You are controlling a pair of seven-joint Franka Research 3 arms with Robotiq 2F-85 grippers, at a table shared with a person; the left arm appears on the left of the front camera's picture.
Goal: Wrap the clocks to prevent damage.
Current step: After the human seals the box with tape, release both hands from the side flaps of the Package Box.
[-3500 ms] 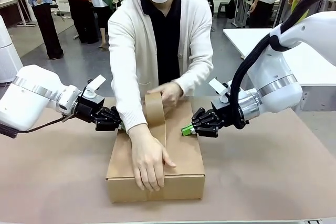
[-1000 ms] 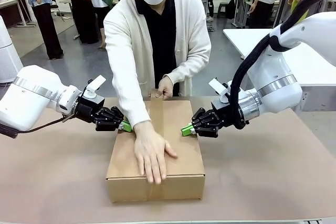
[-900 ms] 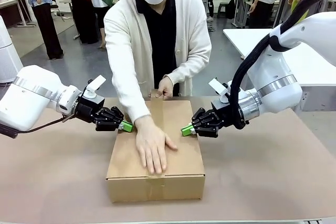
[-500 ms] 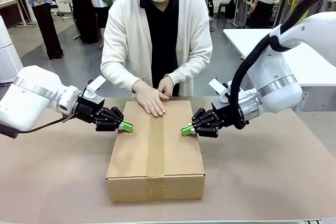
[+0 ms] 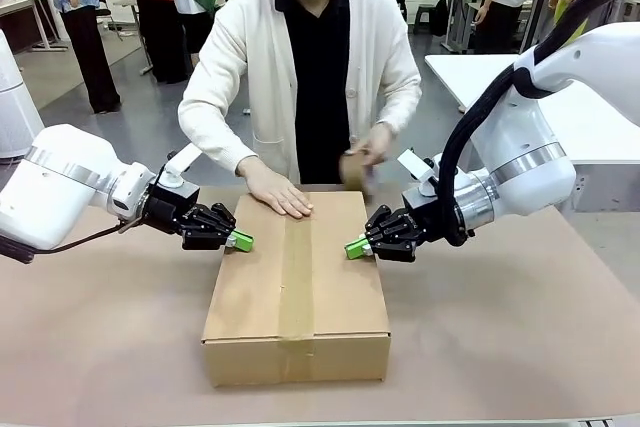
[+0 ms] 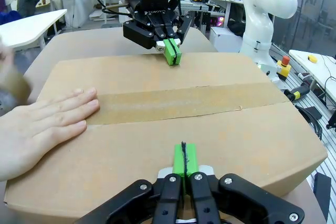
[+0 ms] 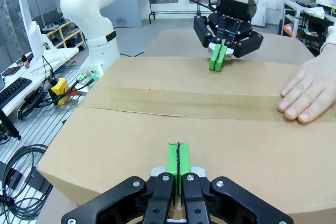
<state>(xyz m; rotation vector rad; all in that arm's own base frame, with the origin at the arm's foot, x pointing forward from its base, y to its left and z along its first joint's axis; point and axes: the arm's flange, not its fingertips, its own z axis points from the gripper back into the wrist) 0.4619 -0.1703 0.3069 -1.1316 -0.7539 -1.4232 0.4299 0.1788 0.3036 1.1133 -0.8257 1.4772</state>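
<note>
Brown paper covers the table [image 5: 520,347], where one closed brown cardboard box [image 5: 340,297] sits centred, one tape strip [image 5: 296,277] along its seam. Left gripper [image 5: 240,240] and right gripper [image 5: 352,247], both pinched together, press its two sides. One person's hand [image 5: 275,193] rests on its far edge; the other [image 5: 372,147] holds one tape roll [image 5: 352,169].

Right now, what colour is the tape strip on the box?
Brown, a shade darker than the cardboard box; the tape strip shows best in the left wrist view.
</note>
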